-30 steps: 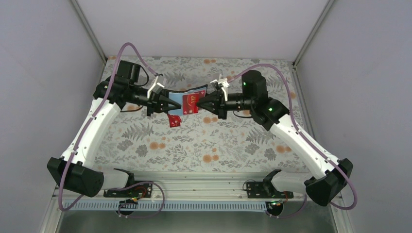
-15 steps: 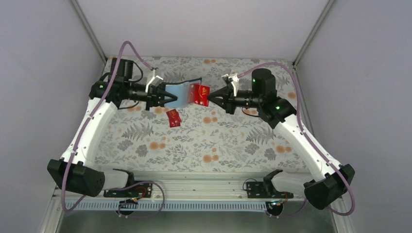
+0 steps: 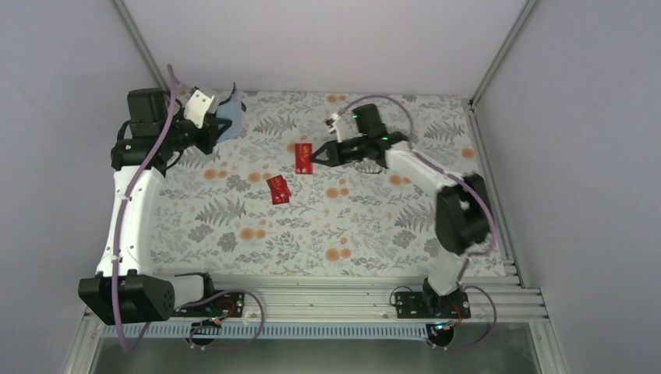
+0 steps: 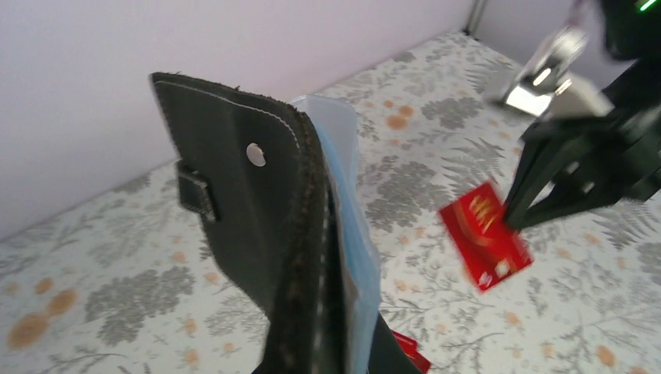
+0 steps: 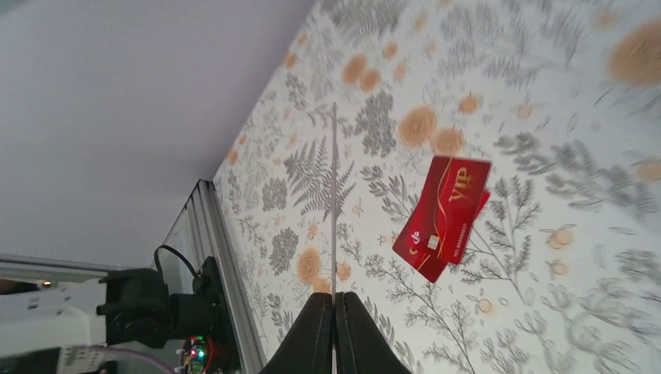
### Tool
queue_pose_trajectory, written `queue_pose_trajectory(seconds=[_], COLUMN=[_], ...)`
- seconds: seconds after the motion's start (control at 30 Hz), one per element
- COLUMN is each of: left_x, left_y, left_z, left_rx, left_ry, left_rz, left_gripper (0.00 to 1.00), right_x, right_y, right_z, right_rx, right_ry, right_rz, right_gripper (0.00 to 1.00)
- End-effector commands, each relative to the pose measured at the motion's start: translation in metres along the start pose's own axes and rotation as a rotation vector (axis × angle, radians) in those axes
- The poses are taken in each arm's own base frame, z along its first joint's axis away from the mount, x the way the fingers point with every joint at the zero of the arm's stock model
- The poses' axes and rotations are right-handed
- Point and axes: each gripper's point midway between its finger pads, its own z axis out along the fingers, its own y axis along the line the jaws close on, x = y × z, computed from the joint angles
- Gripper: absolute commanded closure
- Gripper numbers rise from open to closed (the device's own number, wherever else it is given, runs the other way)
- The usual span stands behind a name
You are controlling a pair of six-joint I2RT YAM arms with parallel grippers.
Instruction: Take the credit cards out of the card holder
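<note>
- At the lower end of the card holder point(image 4: 249, 226), as the left wrist camera sees it, the left end effector point(image 3: 220, 125) is clenched on the holder and carries it clear of the floral tabletop point(image 3: 366, 226).
- The card holder stands nearly upright and slightly spread. Its black outer face, with a pale snap dot point(image 4: 254, 153) and a small strap tab point(image 4: 195, 191), is turned one way. The light blue inner face point(image 4: 351, 234) is turned toward the other arm.
- Well to the right of the card holder, the right end effector point(image 3: 317, 155) is closed tight on the gripped card point(image 3: 303, 158), a red one pinched by one edge and hanging above the tabletop.
- In the right wrist view the gripped card point(image 5: 334, 195) shows edge-on as a thin line rising from between the shut fingers point(image 5: 316, 339).
- Right of the card holder and nearer the arm bases than it, the loose card point(image 3: 277, 189) lies flat on the tabletop, apart from both end effectors.
- The loose card point(image 5: 444, 218) is red with gold "VIP" lettering. A sliver of red shows past one of its edges, and whether that is another card underneath cannot be told.
</note>
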Motion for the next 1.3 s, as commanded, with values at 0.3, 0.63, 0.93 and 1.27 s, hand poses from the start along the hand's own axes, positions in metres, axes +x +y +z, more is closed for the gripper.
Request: queue_pose_trajectory(seconds=[0.3,0.63,0.93,1.27], left_x=[-0.015,-0.02,-0.031,-0.039], left_y=[-0.003,-0.013,-0.071,-0.125], left_z=[-0.01,-0.012,-0.035,-0.067], left_rx=[-0.012,0.045,0.315,0.586], left_ry=[-0.059,-0.073,-0.133,-0.254], left_rz=[0.03,0.03,0.137,0.219], left_gripper=[0.98,0.98,0.98,0.98], right_x=[0.049,0.063,-0.008,-0.024], right_y=[-0.065,-0.078,-0.026,0.152], right_z=[0.151,0.156,0.076,-0.066], right_rx=[-0.077,-0.031,0.155,-0.079], right_ry=[0.29,0.329,0.124,-0.271], right_rz=[0.269,0.307,-0.031,-0.666], right_gripper=[0.96,0.74,0.17,0.01])
